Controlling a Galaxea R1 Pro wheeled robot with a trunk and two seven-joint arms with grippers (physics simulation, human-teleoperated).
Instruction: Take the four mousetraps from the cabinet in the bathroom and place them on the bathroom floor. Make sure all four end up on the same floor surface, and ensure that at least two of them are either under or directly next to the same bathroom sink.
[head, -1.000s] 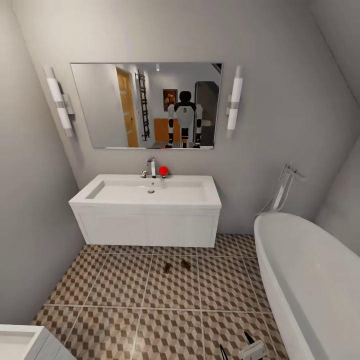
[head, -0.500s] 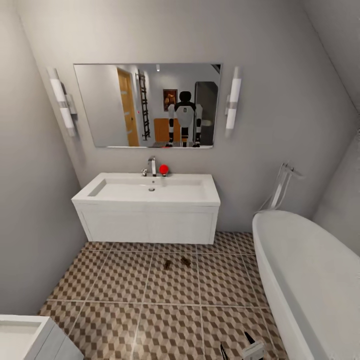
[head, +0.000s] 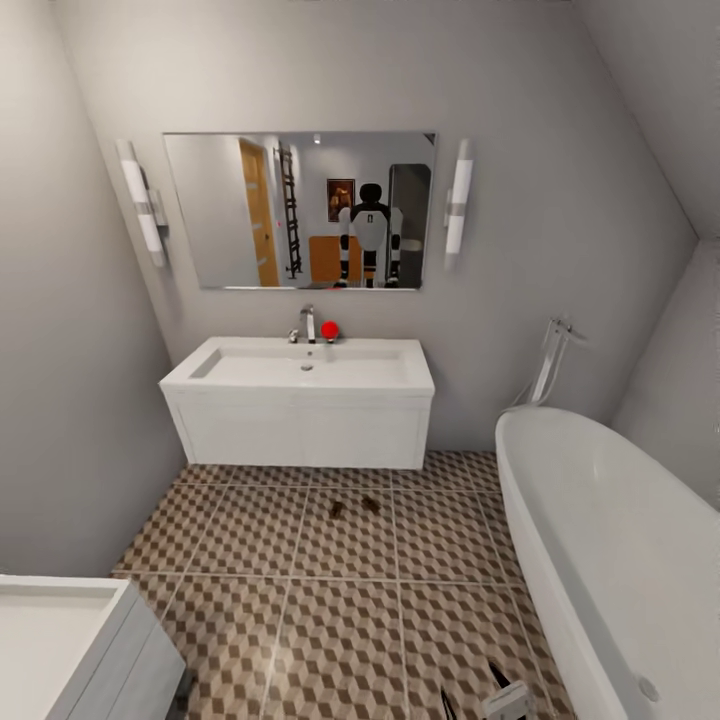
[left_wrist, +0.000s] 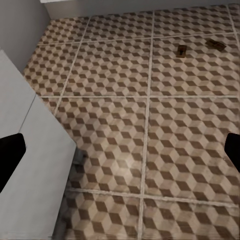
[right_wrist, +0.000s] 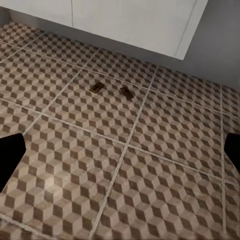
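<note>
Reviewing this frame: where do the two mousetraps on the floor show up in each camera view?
Head view: the two mousetraps, left one and right one, lie side by side on the tiled floor just in front of the white vanity.
Left wrist view: the pair sits in the upper right.
Right wrist view: the pair sits upper centre-left.
Shared landmark: the pale grout line just beside the right trap.

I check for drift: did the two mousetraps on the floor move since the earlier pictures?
No. The two mousetraps keep their place in the tile before the sink; the camera moved.
</note>
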